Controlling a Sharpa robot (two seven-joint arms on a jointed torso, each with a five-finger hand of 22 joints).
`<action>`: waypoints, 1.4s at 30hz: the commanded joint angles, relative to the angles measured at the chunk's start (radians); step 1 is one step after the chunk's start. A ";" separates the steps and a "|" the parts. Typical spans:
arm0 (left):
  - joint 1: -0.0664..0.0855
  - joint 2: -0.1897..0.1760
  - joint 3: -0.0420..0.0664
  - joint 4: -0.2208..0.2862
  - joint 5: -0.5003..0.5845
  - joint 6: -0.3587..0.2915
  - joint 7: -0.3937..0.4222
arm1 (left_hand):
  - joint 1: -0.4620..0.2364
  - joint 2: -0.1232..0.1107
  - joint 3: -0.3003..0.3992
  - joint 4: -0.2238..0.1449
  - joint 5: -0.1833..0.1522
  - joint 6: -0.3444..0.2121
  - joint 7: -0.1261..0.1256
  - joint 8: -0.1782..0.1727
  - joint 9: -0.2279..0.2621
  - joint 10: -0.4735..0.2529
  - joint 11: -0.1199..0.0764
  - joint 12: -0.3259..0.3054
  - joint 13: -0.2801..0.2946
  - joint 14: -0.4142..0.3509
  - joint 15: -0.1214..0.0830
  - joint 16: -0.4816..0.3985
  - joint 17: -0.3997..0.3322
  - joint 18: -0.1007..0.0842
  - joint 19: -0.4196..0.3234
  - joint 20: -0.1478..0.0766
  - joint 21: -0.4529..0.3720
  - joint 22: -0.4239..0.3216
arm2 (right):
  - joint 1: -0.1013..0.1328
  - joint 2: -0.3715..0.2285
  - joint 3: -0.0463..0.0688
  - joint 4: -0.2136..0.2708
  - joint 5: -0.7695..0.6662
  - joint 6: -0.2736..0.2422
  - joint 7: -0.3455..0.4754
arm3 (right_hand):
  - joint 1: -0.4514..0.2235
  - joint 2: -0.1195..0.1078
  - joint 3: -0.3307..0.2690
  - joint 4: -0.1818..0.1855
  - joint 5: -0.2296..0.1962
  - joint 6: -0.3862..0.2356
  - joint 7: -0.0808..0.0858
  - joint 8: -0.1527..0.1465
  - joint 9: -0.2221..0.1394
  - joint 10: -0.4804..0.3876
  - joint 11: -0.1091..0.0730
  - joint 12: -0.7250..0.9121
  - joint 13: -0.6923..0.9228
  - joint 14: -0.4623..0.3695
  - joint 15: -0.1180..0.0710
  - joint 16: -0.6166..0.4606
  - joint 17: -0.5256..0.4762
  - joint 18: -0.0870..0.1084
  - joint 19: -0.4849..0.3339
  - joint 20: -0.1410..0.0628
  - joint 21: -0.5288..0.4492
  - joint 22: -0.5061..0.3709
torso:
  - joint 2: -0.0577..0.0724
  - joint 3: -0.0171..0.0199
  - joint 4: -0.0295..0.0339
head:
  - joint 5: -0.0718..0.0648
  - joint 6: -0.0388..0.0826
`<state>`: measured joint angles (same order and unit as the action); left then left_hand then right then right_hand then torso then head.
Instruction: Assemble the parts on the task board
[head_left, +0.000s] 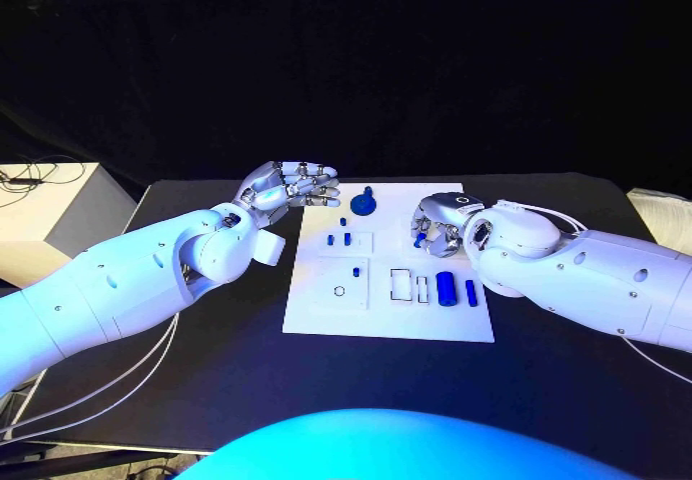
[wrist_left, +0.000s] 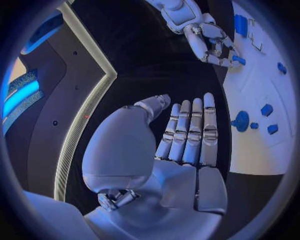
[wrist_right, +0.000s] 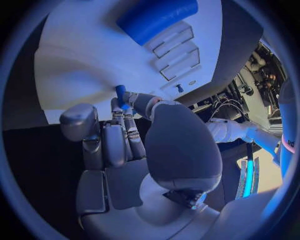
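Head view: right hand (head_left: 440, 222) pinches blue peg (head_left: 420, 240) near task board (head_left: 389, 325) right edge.

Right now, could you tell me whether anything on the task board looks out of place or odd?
Nothing stands out. The task board lies flat, blue parts sit on it, and the right robot hand pinches a small blue part above it. The left robot hand hovers open beside it.

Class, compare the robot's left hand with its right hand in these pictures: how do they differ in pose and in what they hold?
The left hand holds nothing, while the right hand pinches a small blue part at its fingertips. The left hand hangs beside the task board, over the black table; the right hand is over the board itself. In the left wrist view the left hand's fingers lie straight, side by side. Both are silver hands on white arms.
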<state>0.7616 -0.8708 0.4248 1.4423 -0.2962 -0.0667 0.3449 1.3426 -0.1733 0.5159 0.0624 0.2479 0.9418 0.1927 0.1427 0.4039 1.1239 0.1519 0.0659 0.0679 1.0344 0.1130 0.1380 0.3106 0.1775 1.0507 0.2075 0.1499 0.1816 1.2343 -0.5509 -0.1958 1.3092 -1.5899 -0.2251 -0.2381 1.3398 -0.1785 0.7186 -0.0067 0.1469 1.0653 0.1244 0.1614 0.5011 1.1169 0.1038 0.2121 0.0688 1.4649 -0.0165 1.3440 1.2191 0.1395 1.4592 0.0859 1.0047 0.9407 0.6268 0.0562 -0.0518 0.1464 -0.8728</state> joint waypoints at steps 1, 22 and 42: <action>-0.001 0.000 0.001 0.001 -0.004 0.021 0.011 | -0.006 0.003 0.000 0.003 0.001 -0.001 0.007 -0.005 -0.002 -0.007 0.002 -0.002 0.001 0.001 0.006 -0.007 0.001 0.004 -0.001 0.007 -0.006 -0.001 | -0.002 -0.001 -0.001 0.003 -0.027 -0.034 -0.010 | 0.013 0.030 0.020 -0.011 -0.022 0.007 0.000 0.009 0.007 0.058 -0.044 0.014 0.020 0.036 -0.007 0.005 0.002 -0.021 0.000 -0.012 0.007 0.007 | 0.000 -0.0006 0.0002 | 0.002 0.000; -0.001 0.000 0.001 -0.011 0.005 0.029 0.006 | -0.006 0.004 0.000 0.005 0.002 0.000 0.007 -0.005 -0.002 -0.008 0.002 -0.002 0.001 0.002 0.007 -0.007 0.001 0.004 -0.001 0.008 -0.008 -0.002 | 0.034 -0.098 0.021 0.155 -0.001 -0.082 -0.030 | 0.006 0.032 0.048 -0.033 -0.094 0.013 -0.002 0.027 0.021 0.081 -0.049 0.024 0.035 0.037 -0.012 0.009 0.007 -0.026 0.003 -0.018 0.027 0.033 | -0.003 -0.0040 0.0005 | 0.016 0.000; 0.006 0.025 0.001 -0.066 0.014 0.007 0.018 | -0.005 0.005 0.001 0.008 0.002 -0.001 0.006 -0.005 -0.002 -0.008 0.002 -0.001 0.001 0.002 0.006 -0.009 0.002 0.005 0.002 0.008 -0.011 -0.005 | -0.026 0.051 0.021 0.231 -0.021 -0.065 -0.004 | 0.005 0.031 0.051 -0.036 -0.089 0.011 -0.002 0.027 0.022 0.080 -0.049 0.022 0.035 0.036 -0.013 0.006 0.002 -0.025 0.001 -0.018 0.024 0.030 | -0.003 -0.0042 0.0004 | 0.050 0.000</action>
<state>0.7658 -0.8488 0.4246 1.3769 -0.2923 -0.0608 0.3450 1.3426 -0.1733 0.5160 0.0623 0.2479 0.9418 0.1928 0.1427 0.4031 1.1239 0.1519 0.0659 0.0679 1.0344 0.1130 0.1341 0.3115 0.1774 1.0506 0.2075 0.1460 0.1782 1.2129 -0.5062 -0.1746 1.5425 -1.5926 -0.2953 -0.2561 1.3295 -0.1682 0.7648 -0.0401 0.0542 1.0735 0.1234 0.1845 0.5211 1.1308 0.1180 0.2227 0.0695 1.4649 -0.0234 1.3498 1.2217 0.1236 1.4626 0.0751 1.0281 0.9713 0.6230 0.0527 -0.0507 0.1927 -0.8728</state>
